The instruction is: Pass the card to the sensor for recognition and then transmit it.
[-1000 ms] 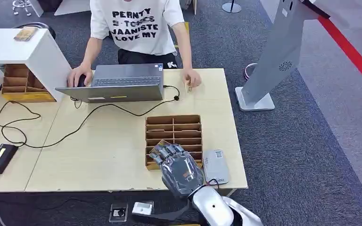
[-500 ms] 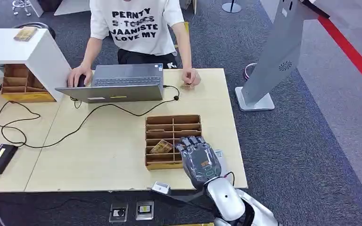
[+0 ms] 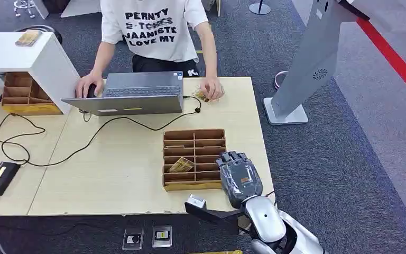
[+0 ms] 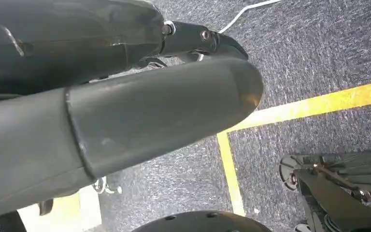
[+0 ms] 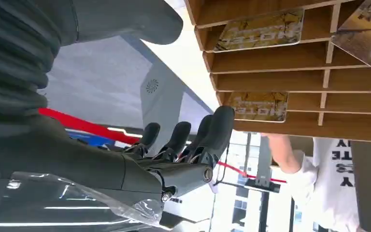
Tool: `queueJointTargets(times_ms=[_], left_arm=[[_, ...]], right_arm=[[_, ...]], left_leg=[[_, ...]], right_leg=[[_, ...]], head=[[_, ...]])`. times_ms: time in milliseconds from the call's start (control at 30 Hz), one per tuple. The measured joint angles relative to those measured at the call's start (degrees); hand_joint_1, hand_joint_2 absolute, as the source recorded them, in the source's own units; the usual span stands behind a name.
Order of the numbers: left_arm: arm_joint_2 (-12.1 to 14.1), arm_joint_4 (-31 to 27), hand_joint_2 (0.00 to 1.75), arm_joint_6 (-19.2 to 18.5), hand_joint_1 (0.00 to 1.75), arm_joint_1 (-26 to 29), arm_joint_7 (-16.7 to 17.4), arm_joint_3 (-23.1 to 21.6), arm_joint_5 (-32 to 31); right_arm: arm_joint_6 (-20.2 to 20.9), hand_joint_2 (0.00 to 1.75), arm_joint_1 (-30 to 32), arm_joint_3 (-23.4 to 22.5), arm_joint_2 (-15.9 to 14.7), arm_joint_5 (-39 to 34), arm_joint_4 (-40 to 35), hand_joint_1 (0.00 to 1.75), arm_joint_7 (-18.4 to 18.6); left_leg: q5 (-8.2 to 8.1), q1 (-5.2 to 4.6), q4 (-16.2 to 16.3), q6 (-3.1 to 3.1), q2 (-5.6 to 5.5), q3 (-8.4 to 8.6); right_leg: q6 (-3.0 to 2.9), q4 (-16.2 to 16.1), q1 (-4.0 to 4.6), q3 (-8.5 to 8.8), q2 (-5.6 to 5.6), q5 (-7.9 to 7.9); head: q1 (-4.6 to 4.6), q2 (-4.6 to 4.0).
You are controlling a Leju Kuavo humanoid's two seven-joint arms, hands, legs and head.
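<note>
Our right hand (image 3: 238, 177) hovers flat over the near right corner of the table (image 3: 127, 169), palm down and fingers stretched forward side by side, with nothing between them as far as the head view and the right wrist view show. It covers the spot just to the right of the wooden card rack (image 3: 194, 159), so we judge that the sensor lies beneath the palm, though we cannot see it.

The nearest card (image 3: 181, 165) leans tilted in one slot of the rack, just to the left of the hand's fingertips and apart from them. The right wrist view shows more cards (image 5: 260, 105) lying in other slots. Far ahead of the hand, a person's hand (image 3: 212, 88) holds another card at the far edge of the table, beside a laptop (image 3: 132, 94).

Our left hand (image 4: 125, 121) hangs low over the floor; its thumb crosses the wrist view, and we cannot tell whether its fingers are spread or curled.

The risks, as we judge them:
- With the hand empty, a pass over the sensor would read nothing.
- Reaching left for the tilted card, the fingers could catch the rack's thin wall and shove the rack, or knock the card flat into its slot where it is hard to pinch.
- A card pinched by a corner could slip out before the handover.
</note>
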Motion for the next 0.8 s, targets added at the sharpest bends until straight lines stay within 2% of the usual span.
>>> queueJointTargets(times_ms=[433, 800], left_arm=[[0.13, 0.00, 0.00, -0.02, 0.00, -0.01, -0.28, -0.02, -0.72], [0.11, 0.00, 0.00, 0.07, 0.00, -0.03, -0.28, -0.02, -0.35]], right_arm=[[0.26, 1.75, 0.20, -0.15, -0.28, -0.52, -0.15, 0.65, -0.11], [-1.88, 1.75, -0.72, 0.11, 1.77, -2.75, 0.46, 0.63, -4.40]], left_leg=[[0.00, 0.00, 0.00, 0.00, 0.00, 0.00], [0.00, 0.01, 0.00, 0.00, -0.01, -0.02]], right_leg=[[0.00, 0.00, 0.00, 0.01, 0.00, 0.00], [0.00, 0.00, 0.00, 0.01, -0.01, 0.00]], head=[[0.00, 0.02], [0.02, 0.02]])
